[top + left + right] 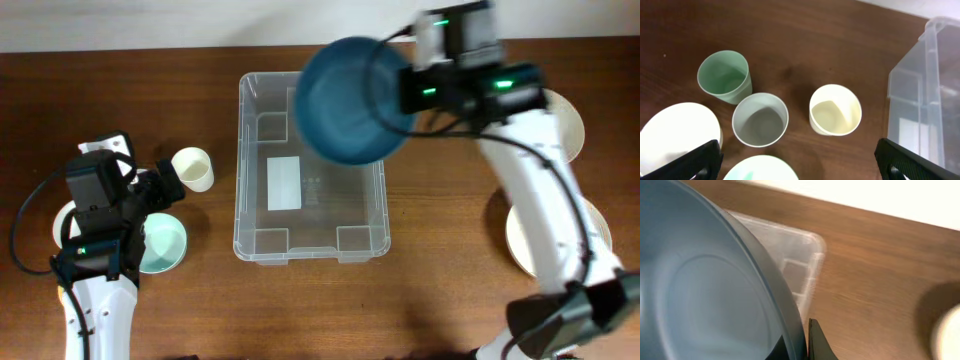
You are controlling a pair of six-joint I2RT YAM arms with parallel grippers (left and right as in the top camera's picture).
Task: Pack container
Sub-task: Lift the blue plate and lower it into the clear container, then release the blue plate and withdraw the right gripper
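The container (pixel 312 252) sits mid-desk (pixel 450 300), nearer the far edge, open side up. The right tool (pixel 408 92) pinches the rim of a blue bowl (pixel 345 100), holding it tilted above the container's far right corner. Near the left edge, the left tool (pixel 163 192) hangs spread wide, holding nothing, above an upright cream cup (pixel 835 110), grey cup (pixel 760 120) and green cup (pixel 724 76).

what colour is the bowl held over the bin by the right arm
The bowl is dark blue, seen best in the overhead view.
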